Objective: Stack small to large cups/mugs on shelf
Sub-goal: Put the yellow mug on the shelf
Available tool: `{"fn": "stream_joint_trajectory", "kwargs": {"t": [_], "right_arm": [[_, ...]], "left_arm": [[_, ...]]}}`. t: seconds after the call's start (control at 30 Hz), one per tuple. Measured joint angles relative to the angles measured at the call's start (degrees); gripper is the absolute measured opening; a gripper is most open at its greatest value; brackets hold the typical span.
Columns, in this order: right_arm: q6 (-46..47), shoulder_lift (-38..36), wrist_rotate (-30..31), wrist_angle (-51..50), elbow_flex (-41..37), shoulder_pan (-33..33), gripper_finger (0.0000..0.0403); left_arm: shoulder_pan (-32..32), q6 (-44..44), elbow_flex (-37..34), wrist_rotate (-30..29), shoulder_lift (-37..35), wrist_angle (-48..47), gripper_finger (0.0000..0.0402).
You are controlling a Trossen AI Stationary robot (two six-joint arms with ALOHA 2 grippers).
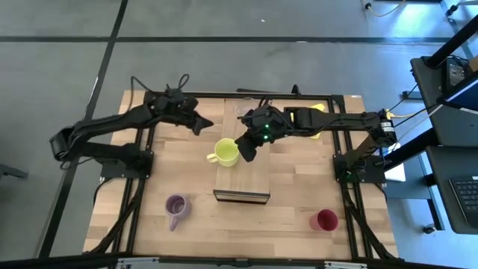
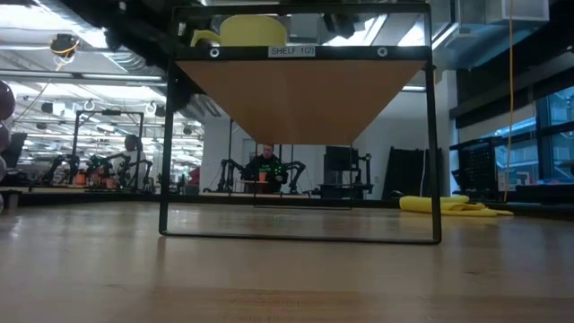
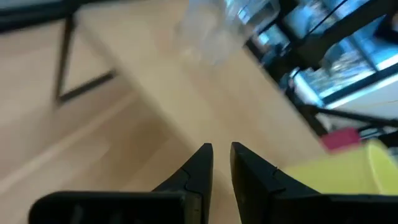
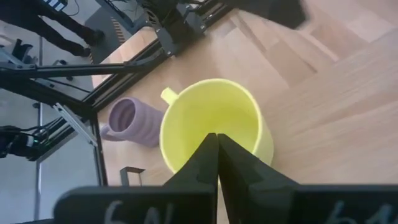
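I'm seeing grey floor w/ dark seams filling upper left; ceiling lights glowing, windows showing at right.

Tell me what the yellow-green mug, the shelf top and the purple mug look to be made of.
Yellow-green mug: probably ceramic or hard plastic; opaque, smooth wall with a soft sheen, and a thick rim.
Shelf: light wood planks, matte, grain lines visible; its frame looks like dark metal.
Purple mug: opaque, ridged sides in the right wrist view; ceramic or plastic, the look leaves it open.
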Motion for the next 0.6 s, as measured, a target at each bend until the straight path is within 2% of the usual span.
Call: {"fn": "stream_joint_trajectory", "kwargs": {"t": [0.13,0.23,0.37,0.5,0.6], "right_arm": [[-0.8,0.0,0.1,-0.3,0.0,-0.9,0.0009],[-1.0,0.0,0.1,-1.5,0.0,-1.7,0.0009],[-1.8,0.0,0.1,-2.5,0.0,-2.3,0.0009],[-1.9,0.0,-0.5,-2.7,0.0,-2.3,0.0009],[-0.6,0.0,-3.7,-3.6,0.0,-2.3,0.001]], "left_arm": [[-3.7,-1.1,0.0,-1.2,-5.7,-6.0,0.0052],[-8.6,-3.0,0.0,-5.4,-7.2,-8.5,0.0052],[-14.6,-5.2,0.0,-10.5,-6.3,-10.6,0.0052],[-18.7,-7.3,0.0,-10.9,-4.9,-7.8,0.0052],[-20.6,-8.2,0.0,-11.4,-3.3,-7.4,0.0052]]}}
